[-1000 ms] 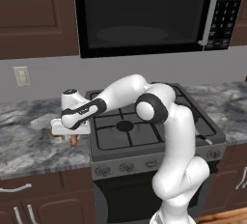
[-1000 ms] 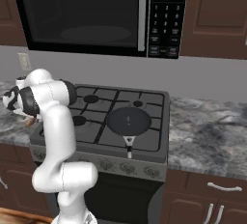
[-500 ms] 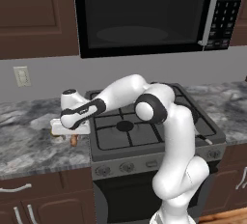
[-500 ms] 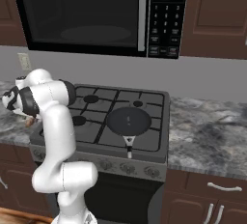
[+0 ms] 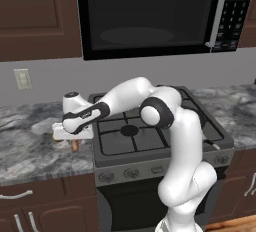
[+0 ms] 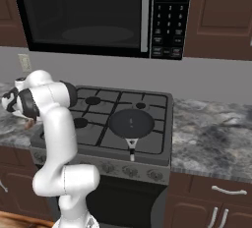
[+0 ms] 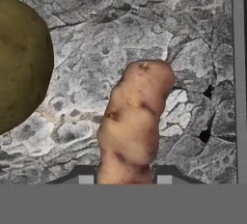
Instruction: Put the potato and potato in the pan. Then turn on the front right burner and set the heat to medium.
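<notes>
The arm is reached far out to its left, low over the marbled grey table (image 5: 30, 151) just beside the stove (image 5: 150, 141), and this looks like the first pick of the task: the gripper (image 7: 124, 177) has its jaws drawn in tight on the near end of the elongated orange-brown potato (image 7: 132, 117), one dark tip on each side of it, with the potato lying along the stone. The round olive-yellow potato (image 7: 19, 63) sits just beside it on the same table, apart from it, so it looks safe from being knocked. The pan (image 6: 131, 124) waits empty on the front right burner, its thin handle pointing out over the stove's front edge, well apart from where the hand is. Judging from this, neither potato is in the pan and the knobs are untouched. The next move should be a straight lift off the table, then a long swing to the right across the grates, high enough to clear them and the pan's rim. The grip is at one end of a lumpy piece, so it may tilt or slip on the way. The stove's raised edge lies close to the potato, while the air over the cooktop below the microwave (image 5: 145, 16) looks open.
</notes>
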Robot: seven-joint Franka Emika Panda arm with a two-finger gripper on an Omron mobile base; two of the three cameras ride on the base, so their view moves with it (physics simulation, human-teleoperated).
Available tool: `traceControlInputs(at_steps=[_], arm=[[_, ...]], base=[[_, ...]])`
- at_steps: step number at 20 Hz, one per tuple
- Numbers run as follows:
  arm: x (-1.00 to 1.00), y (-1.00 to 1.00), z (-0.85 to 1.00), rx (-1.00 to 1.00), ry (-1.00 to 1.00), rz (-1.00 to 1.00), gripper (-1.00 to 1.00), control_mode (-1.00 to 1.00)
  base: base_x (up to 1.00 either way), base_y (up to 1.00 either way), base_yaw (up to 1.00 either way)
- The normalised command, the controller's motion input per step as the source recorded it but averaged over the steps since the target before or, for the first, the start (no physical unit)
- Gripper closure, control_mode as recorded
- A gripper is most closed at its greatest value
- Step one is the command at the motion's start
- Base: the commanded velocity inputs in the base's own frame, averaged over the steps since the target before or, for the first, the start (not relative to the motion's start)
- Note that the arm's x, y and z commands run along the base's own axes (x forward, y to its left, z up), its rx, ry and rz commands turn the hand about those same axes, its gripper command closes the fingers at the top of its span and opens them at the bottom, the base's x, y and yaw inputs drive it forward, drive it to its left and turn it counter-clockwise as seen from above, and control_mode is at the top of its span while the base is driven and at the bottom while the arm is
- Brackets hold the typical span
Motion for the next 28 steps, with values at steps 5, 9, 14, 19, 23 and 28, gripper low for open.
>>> traceControlInputs(at_steps=[5,9,14,19,23,28], arm=[[-0.71,0.0,0.36,0.05,-0.14,0.0,1.0,-1.0],[-0.57,-0.07,0.62,0.04,-0.09,0.0,1.0,-1.0],[-0.3,-0.36,0.74,0.07,-0.02,0.0,1.0,-1.0],[-0.03,-0.89,0.76,0.11,0.0,0.0,1.0,-1.0],[-0.01,-1.0,0.46,0.08,0.0,0.0,1.0,-1.0],[-0.01,-0.98,0.09,0.01,0.0,0.02,1.0,-1.0]], base=[[0.0,0.0,0.0],[0.0,0.0,0.0],[0.0,0.0,0.0],[0.0,0.0,0.0],[0.0,0.0,0.0],[0.0,0.0,0.0]])
